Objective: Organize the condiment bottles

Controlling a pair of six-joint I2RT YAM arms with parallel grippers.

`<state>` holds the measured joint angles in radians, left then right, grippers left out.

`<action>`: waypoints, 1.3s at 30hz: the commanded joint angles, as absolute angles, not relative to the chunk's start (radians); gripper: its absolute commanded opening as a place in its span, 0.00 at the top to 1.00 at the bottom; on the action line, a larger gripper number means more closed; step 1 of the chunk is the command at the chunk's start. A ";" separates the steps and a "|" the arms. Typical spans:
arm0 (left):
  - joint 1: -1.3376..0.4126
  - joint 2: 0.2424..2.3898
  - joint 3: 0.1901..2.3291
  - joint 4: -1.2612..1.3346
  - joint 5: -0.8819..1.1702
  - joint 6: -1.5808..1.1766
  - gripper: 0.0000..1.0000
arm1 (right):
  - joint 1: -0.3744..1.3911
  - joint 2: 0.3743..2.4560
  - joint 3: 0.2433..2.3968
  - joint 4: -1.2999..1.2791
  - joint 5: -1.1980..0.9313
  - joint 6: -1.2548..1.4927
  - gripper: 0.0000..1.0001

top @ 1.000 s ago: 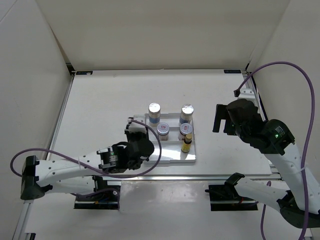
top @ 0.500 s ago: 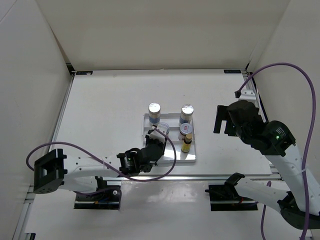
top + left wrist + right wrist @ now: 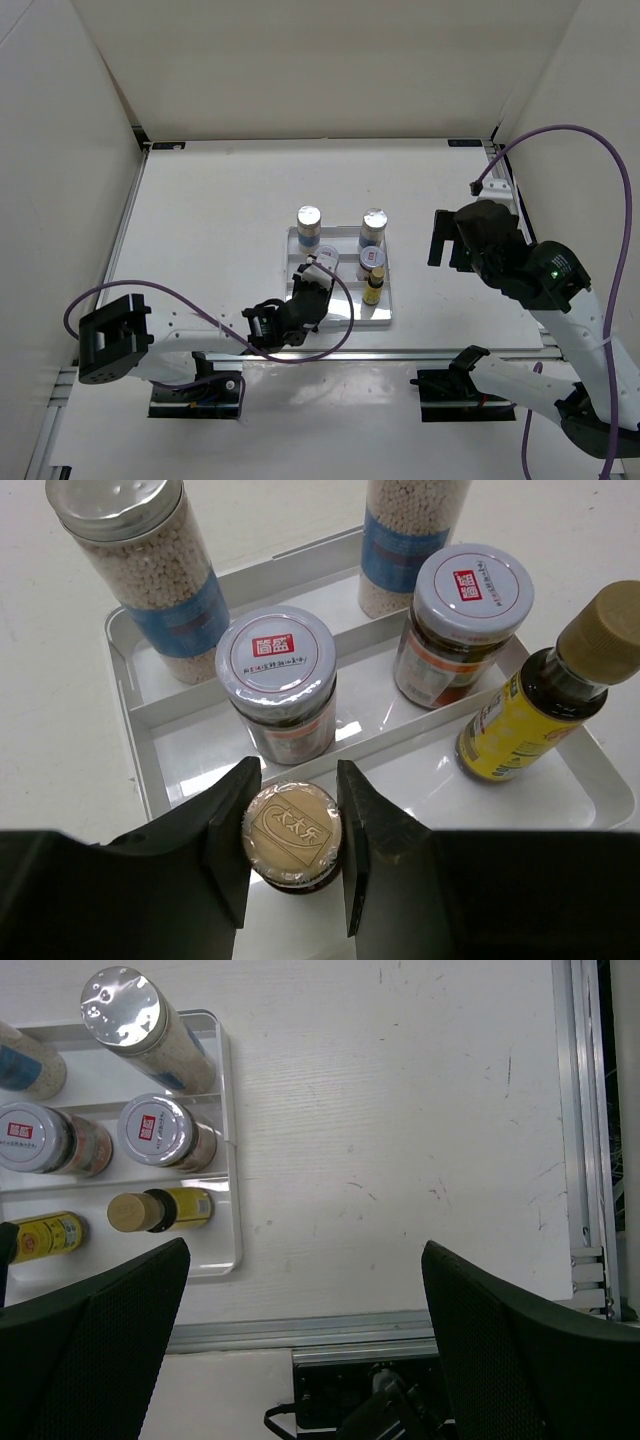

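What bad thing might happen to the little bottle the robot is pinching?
1. The left gripper pinches the small yellow bottle only by its brown cap, so the bottle might slip or tip over in the white tray when it is let go.
2. The red-label jar stands close behind that gripper, so a push forward might knock it.

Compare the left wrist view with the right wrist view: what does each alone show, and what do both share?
Only left wrist: the left gripper shut on a small bottle by its embossed cap, in the near row of the tray. Only right wrist: the open right gripper, bare table right of the tray, and a metal rail. Both: the tray, two tall bottles, two red-labelled jars and the upright yellow bottle.
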<state>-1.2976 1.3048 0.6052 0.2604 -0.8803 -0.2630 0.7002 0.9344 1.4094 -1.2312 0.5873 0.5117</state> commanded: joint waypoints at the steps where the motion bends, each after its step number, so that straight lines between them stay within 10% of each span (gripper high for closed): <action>1: -1.293 1.296 0.603 0.319 -0.910 -0.285 0.65 | 0.696 0.933 1.417 -1.235 0.612 0.497 0.00; 5: -1.293 1.287 0.594 0.319 -0.919 -0.285 0.25 | 0.696 0.933 1.417 -1.235 0.612 0.497 0.00; 12: -1.293 1.264 0.618 0.290 -0.931 -0.285 0.01 | 0.696 0.942 1.417 -1.246 0.621 0.497 0.00; 29: -1.187 0.945 1.045 -0.303 -0.953 -0.049 0.01 | 0.696 0.931 1.287 -1.255 0.741 0.488 0.00; 39: -0.950 0.645 0.829 -0.432 -0.988 -0.040 0.01 | 0.696 0.923 1.193 -1.246 0.822 0.528 0.00</action>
